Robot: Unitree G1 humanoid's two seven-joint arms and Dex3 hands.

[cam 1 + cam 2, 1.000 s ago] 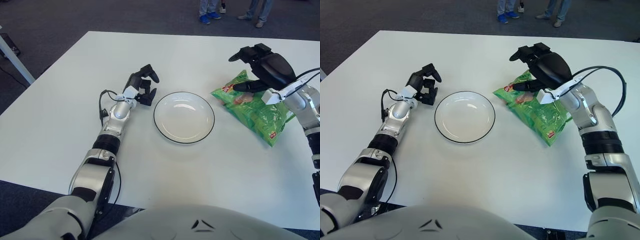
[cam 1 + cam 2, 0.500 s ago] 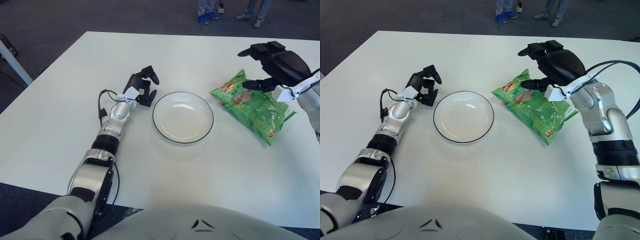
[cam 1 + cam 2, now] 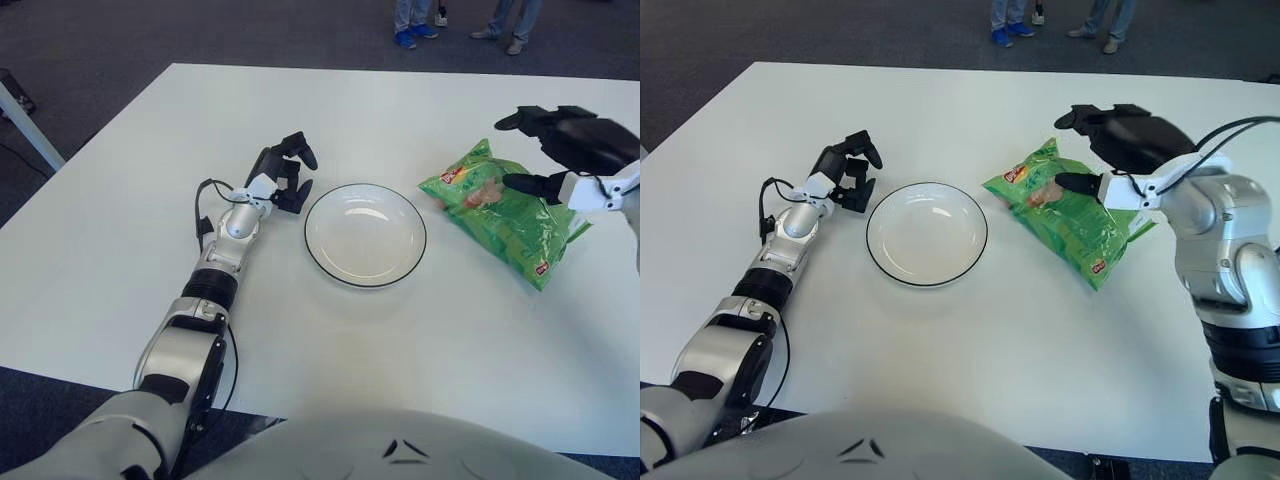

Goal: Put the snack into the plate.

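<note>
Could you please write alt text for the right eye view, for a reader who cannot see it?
The robot's right hand hovers open over the far end of a green snack bag lying on a white table, right of an empty black-rimmed plate. The left hand shows beside the plate's left edge, fingers curled, holding nothing.

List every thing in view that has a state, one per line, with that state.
snack bag: sealed, lying flat on the table right of the plate, not grasped.
plate: upright, nothing in it.
right robot hand: fingers spread over the bag's far end, holding nothing.
left robot hand: fingers curled, idle, just left of the plate.
</note>
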